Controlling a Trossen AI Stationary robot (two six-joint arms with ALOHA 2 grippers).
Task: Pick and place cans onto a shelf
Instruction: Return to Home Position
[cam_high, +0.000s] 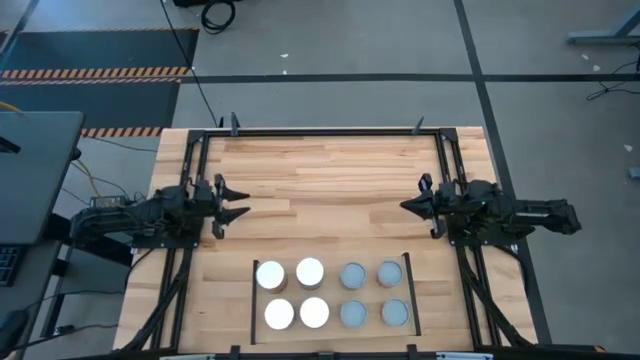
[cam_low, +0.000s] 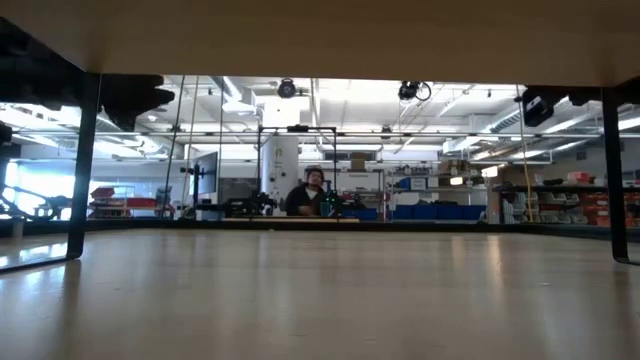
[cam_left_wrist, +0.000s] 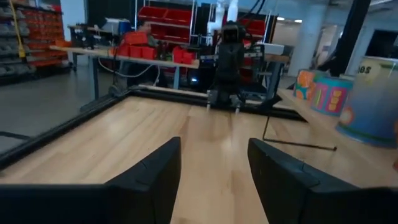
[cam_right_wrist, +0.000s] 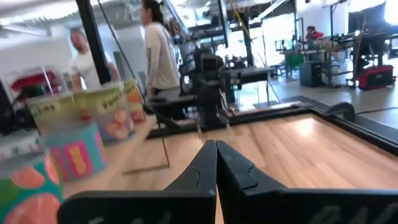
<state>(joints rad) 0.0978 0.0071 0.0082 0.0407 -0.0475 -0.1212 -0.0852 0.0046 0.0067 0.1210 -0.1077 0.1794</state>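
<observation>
The middle of the table is bare wood, and a gripper can pass there freely. At its two sides stand the left gripper, fingers apart, and the right gripper, fingers pressed together. Near the lower edge in the high view the shelf is filled: eight cans in two rows, with only narrow gaps between them.
</observation>
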